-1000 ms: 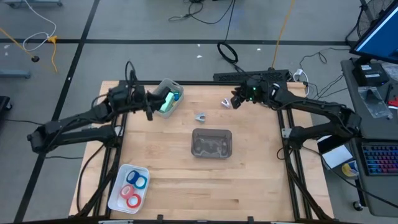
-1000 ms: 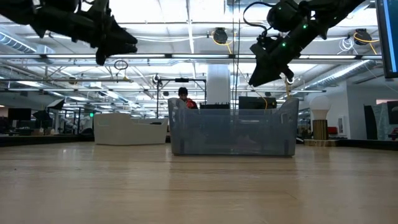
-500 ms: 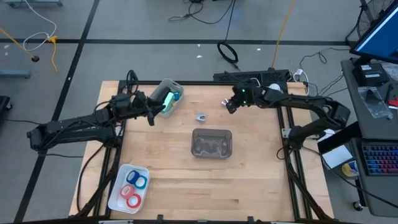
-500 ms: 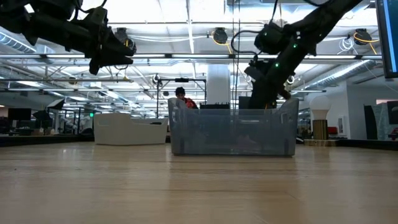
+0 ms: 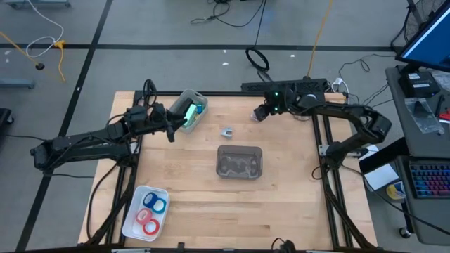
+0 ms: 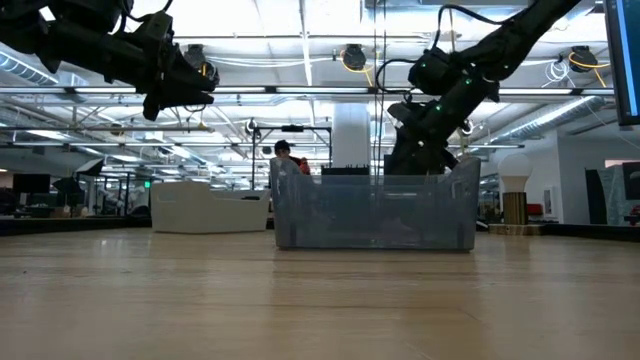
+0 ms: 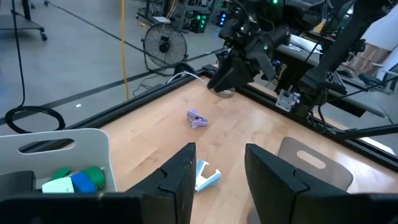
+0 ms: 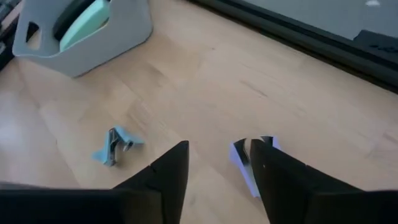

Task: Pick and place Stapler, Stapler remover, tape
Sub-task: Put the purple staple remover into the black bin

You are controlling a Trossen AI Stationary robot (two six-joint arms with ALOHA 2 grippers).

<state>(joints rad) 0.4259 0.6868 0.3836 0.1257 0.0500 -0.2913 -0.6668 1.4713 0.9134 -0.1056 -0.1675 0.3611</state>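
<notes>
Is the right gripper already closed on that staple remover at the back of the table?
No, the right gripper is open, its fingers apart above the table with the staple remover just ahead of them, not yet gripped.

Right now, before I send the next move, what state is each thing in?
right gripper: open, low at the far staple remover, not gripping.
left gripper: open, empty, beside the white bin.
near staple remover: loose on the table.
staplers: in the white bin.
clear bin: upright, contents unclear.
tape rolls: in the white tray.
</notes>
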